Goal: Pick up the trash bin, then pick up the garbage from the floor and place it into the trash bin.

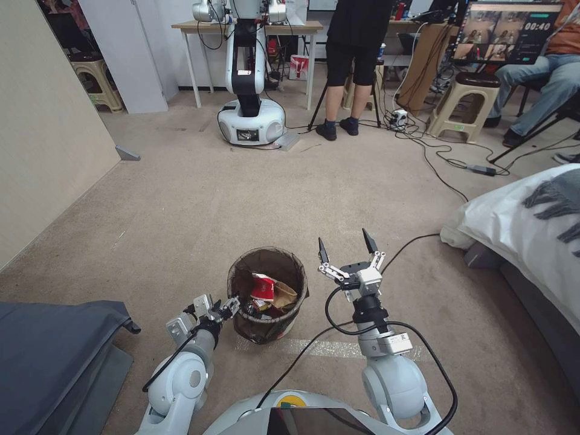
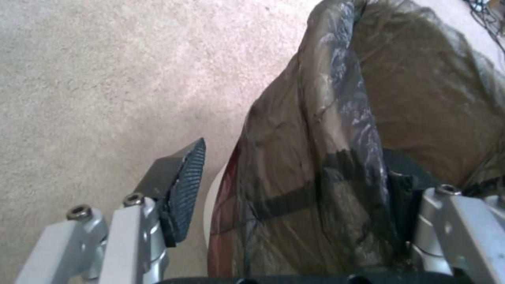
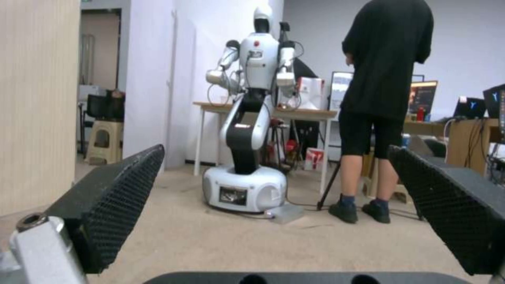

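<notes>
monitor [image 1: 506, 31] timer reads 00:40

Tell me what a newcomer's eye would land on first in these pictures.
First the bin on the carpet just ahead, lined with a dark bag and already holding red and brown litter. The left pincer straddles its near-left rim, one finger outside the wall, while the right pincer stands open and empty beside the bin. Farther back, another white robot stands by a table.
</notes>
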Robot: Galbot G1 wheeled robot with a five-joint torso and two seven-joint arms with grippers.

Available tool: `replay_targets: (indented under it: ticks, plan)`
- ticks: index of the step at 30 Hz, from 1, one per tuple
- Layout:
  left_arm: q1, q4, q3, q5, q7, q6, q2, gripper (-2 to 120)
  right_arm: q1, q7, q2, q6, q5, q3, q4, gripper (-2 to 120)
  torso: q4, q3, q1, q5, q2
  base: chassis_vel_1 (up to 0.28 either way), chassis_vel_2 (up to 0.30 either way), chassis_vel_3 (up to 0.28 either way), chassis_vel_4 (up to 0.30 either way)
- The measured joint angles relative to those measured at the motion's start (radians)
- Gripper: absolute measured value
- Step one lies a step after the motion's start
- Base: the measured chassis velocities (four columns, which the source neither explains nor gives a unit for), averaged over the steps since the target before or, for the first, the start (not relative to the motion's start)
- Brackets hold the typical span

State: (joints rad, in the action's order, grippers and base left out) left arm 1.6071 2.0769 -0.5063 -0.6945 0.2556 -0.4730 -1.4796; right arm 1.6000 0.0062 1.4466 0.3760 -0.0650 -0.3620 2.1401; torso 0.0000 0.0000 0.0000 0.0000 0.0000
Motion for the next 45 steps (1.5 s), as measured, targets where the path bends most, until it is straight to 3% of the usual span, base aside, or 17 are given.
replay_targets:
  ticks: [9,19,21,22,24,25,27,30,32,36,45]
  plan:
    - [0.000,0.001,0.000,0.012,-0.022,0.022,0.001,71,-0.002,-0.001,0.001,0.002,0.000,0.000,-0.002,100,0.0000,0.000,0.000,0.0000,0.000,0.000,0.000,0.000,0.000]
    - [0.016,0.039,-0.002,0.181,-0.163,0.137,0.015,71,-0.002,-0.004,0.001,0.004,0.000,0.002,0.001,100,0.0000,0.000,0.000,0.0000,0.000,0.000,0.000,0.000,0.000]
    - [0.024,0.049,-0.004,0.284,-0.226,0.201,0.016,72,-0.001,-0.005,0.001,0.006,0.000,0.003,0.002,100,0.0000,0.000,0.000,0.0000,0.000,0.000,0.000,0.000,0.000]
    - [0.024,0.049,-0.004,0.284,-0.226,0.201,0.016,72,-0.001,-0.005,0.001,0.006,0.000,0.003,0.002,100,0.0000,0.000,0.000,0.0000,0.000,0.000,0.000,0.000,0.000]
    - [0.024,0.036,-0.018,0.512,-0.305,0.383,0.015,74,0.002,-0.004,0.003,0.013,-0.001,-0.001,0.002,100,0.0002,0.000,0.000,-0.0001,0.000,0.000,0.000,0.000,0.000]
    - [0.024,0.036,-0.018,0.512,-0.305,0.383,0.015,74,0.002,-0.004,0.003,0.013,-0.001,-0.001,0.002,100,0.0002,0.000,0.000,-0.0001,0.000,0.000,0.000,0.000,0.000]
    - [0.026,0.040,-0.021,0.616,-0.320,0.524,0.011,79,0.013,0.027,0.015,0.009,-0.004,-0.010,0.000,100,0.0000,0.000,0.000,-0.0001,0.000,0.000,0.000,0.000,0.000]
    - [0.028,0.044,-0.021,0.632,-0.319,0.547,0.010,80,0.020,0.041,0.019,0.005,-0.006,-0.012,-0.002,100,0.0000,0.000,0.000,-0.0001,0.000,0.000,0.000,0.000,0.000]
    - [0.032,0.053,-0.023,0.688,-0.300,0.630,0.006,83,0.051,0.103,0.036,-0.014,-0.029,-0.023,-0.022,100,0.0000,0.000,0.000,0.0000,0.000,0.000,0.000,0.000,0.000]
    - [0.033,0.057,-0.026,0.710,-0.280,0.664,0.007,90,0.088,0.135,0.055,-0.020,-0.035,-0.054,-0.047,100,-0.0001,0.000,0.000,0.0000,0.000,0.000,0.000,0.000,0.000]
    - [0.032,0.065,-0.027,0.715,-0.267,0.665,0.007,95,0.097,0.138,0.058,-0.015,-0.035,-0.069,-0.048,100,0.0000,0.000,0.000,0.0000,0.000,0.000,0.000,0.000,0.000]
